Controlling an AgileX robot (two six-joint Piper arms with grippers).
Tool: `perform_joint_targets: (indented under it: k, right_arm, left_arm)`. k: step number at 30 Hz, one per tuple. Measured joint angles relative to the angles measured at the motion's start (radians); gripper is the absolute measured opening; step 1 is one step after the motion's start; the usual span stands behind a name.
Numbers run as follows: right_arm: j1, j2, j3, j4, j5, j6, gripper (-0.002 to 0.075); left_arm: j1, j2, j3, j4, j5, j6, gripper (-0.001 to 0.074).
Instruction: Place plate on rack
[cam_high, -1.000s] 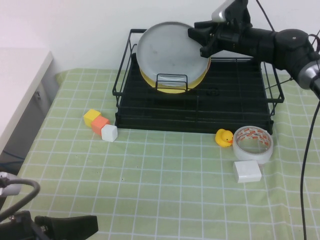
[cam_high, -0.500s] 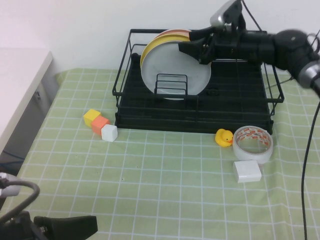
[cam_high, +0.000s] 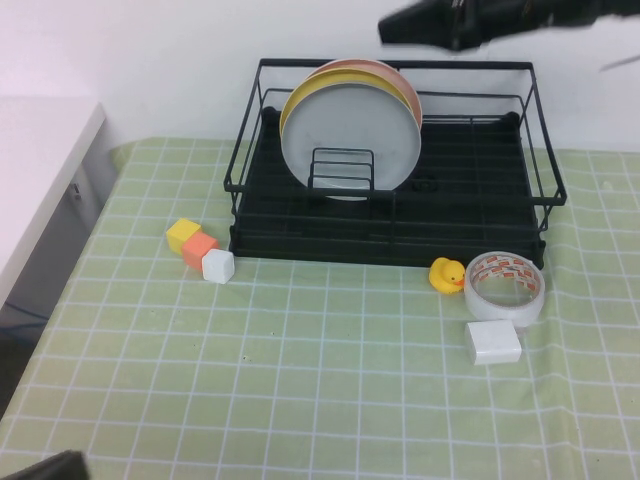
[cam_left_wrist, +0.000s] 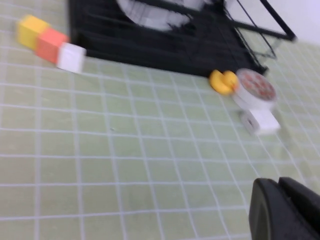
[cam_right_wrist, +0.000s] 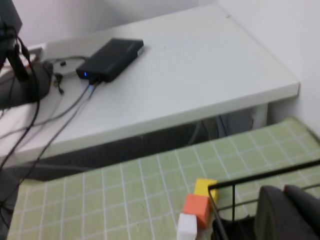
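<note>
The light grey-blue plate (cam_high: 350, 120) stands upright in the black wire rack (cam_high: 470, 215), leaning on a yellow plate (cam_high: 290, 108) with a pink plate (cam_high: 405, 85) behind. Nothing holds it. My right gripper (cam_high: 395, 27) is shut and empty, high above the rack's back rail. In the right wrist view its shut fingers (cam_right_wrist: 285, 192) hang over the rack's rail (cam_right_wrist: 260, 177). My left gripper (cam_left_wrist: 281, 186) is shut and empty, high over the tablecloth near the front. The left wrist view shows the plate's lower part (cam_left_wrist: 150, 17) and the rack (cam_left_wrist: 200, 47) far off.
Yellow (cam_high: 183, 233), orange (cam_high: 201, 247) and white (cam_high: 218, 265) blocks lie left of the rack. A rubber duck (cam_high: 448, 274), a tape roll (cam_high: 506, 287) and a white block (cam_high: 493, 343) lie at the front right. A white side table (cam_high: 40, 170) stands at the left.
My right gripper set the grey-blue plate down in front of the yellow plate, let go and rose up and away. My left arm drew back almost out of the high view.
</note>
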Motion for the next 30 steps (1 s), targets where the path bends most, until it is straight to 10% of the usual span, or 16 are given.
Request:
perform_joint_targets:
  k: [12,30]
  right_arm:
    - [0.056,-0.405,-0.008,-0.318,0.01,0.206,0.0008]
    - [0.388,-0.751,-0.008,-0.804,0.01,0.357,0.0008]
  left_arm:
    - [-0.032,-0.145,0.006,0.189,-0.052,-0.201,-0.0001]
    - [-0.128,-0.145,0.006,0.19,-0.041,-0.212,-0.0001]
